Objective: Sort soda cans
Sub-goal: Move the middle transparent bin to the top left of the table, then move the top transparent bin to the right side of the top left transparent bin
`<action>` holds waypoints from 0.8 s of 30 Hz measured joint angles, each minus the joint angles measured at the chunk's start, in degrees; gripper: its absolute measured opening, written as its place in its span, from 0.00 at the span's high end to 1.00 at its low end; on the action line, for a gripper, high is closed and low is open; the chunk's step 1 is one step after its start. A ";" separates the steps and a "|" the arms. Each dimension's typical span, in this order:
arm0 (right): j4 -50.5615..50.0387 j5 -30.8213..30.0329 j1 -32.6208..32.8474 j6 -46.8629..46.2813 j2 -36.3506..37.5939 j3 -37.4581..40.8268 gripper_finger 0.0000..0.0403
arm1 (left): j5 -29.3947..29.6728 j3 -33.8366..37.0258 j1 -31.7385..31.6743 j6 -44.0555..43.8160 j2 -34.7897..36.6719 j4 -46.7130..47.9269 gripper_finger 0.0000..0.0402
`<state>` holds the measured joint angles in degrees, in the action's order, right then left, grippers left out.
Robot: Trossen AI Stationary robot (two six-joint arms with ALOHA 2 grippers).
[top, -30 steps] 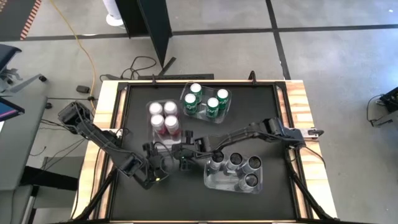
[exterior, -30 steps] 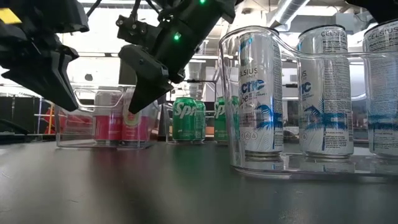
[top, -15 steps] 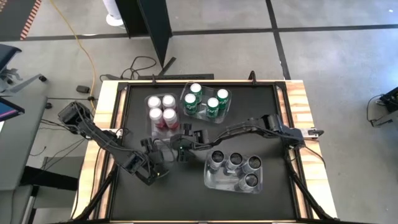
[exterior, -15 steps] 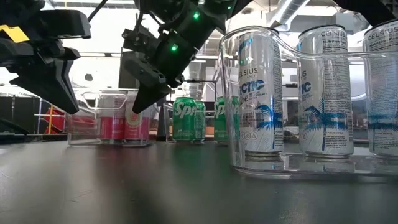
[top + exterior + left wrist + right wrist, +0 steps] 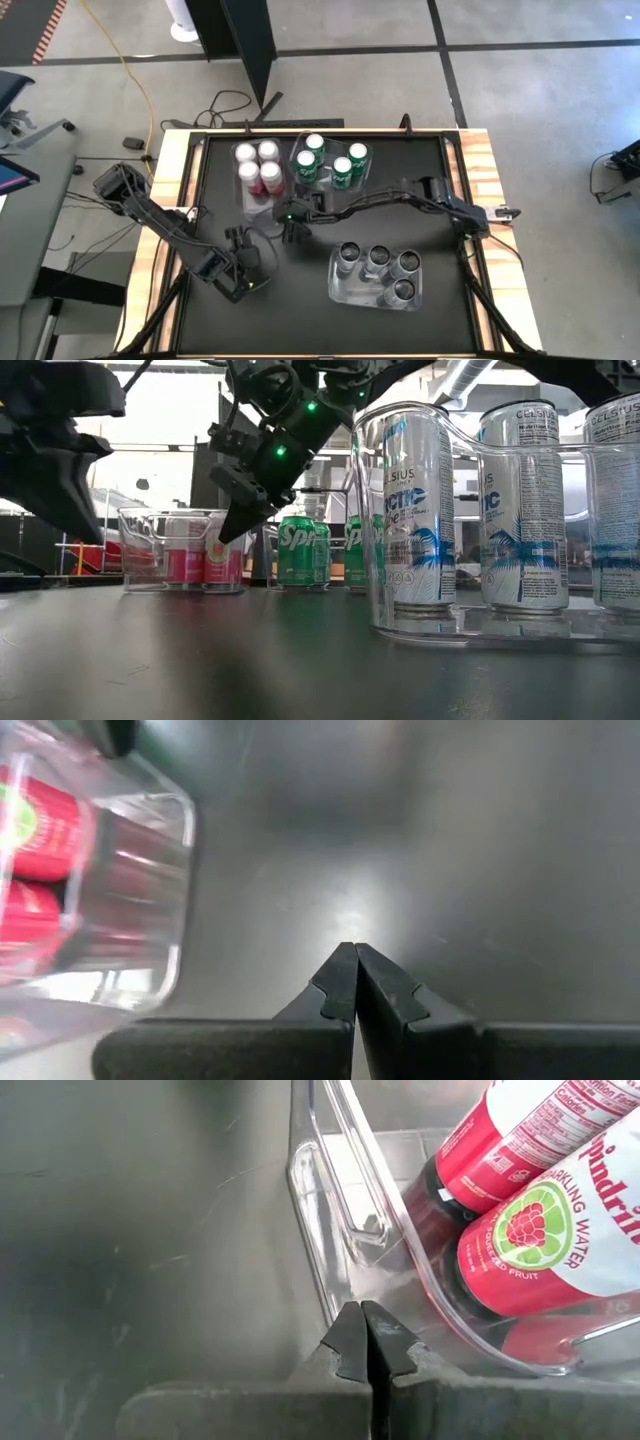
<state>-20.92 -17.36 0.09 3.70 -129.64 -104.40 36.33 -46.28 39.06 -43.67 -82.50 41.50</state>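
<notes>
Red-pink cans [image 5: 257, 165] stand upright in far-left clear bin [image 5: 140, 520], silver tops up. Right gripper [image 5: 362, 1342], fingers together, presses the bin's near wall. Left gripper [image 5: 354, 982] pinched together, empty, nearby.

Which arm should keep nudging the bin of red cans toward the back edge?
Right, probably. The right gripper, shut, sits against the red-can bin; the left gripper, also shut, is over bare table, farther away.
</notes>
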 joint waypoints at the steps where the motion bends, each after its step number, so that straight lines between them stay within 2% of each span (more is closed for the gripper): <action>1: 0.23 0.40 -0.35 0.39 0.00 0.00 1.00 | -0.24 0.00 0.53 -0.83 0.00 0.01 1.00; 8: 1.80 0.98 -2.89 2.86 -0.02 0.00 1.00 | -2.29 0.15 1.80 -8.16 0.00 -0.17 1.00; 17: -0.40 3.55 -3.90 6.09 0.01 -0.01 0.97 | 1.70 8.93 -0.30 -17.75 0.00 -11.12 1.00; 24: -4.58 3.97 -1.92 9.48 0.02 0.00 0.89 | 4.73 13.44 -3.54 -25.46 0.00 -12.87 1.00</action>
<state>-25.49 -13.39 -1.83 13.19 -129.62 -104.40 41.06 -32.84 35.52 -69.13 -82.50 28.63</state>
